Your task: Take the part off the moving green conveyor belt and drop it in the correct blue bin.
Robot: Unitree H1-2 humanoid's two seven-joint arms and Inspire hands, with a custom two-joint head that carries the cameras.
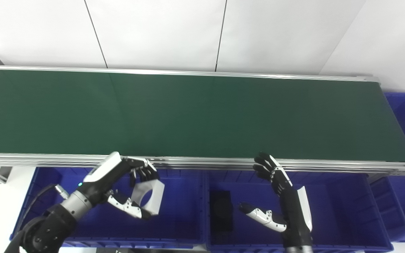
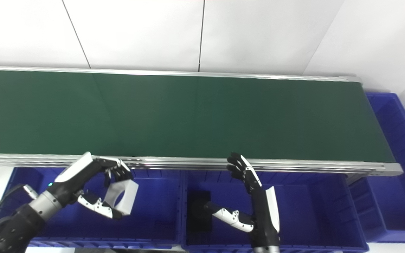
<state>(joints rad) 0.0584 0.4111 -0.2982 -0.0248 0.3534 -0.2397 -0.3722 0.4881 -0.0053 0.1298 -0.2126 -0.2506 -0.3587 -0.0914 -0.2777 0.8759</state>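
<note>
Left hand (image 1: pixel 128 186) is closed around a white part (image 1: pixel 148 196) with a round hole, fingers over its top edge and thumb beneath, holding it above the near-left blue bin (image 1: pixel 185 225). Right hand (image 1: pixel 280 196) holds nothing, fingers spread and upright over the middle blue bin (image 1: pixel 343 218), where a black part (image 1: pixel 222 210) already lies. On the far side, the green conveyor belt (image 1: pixel 202 116) carries nothing visible. Judging by this, the pick is done and only the release remains, if that bin is the correct one. Another blue bin (image 2: pixel 396 140) at the belt's right end shows more fully in the right eye view; the left eye view cuts it at the edge.
</note>
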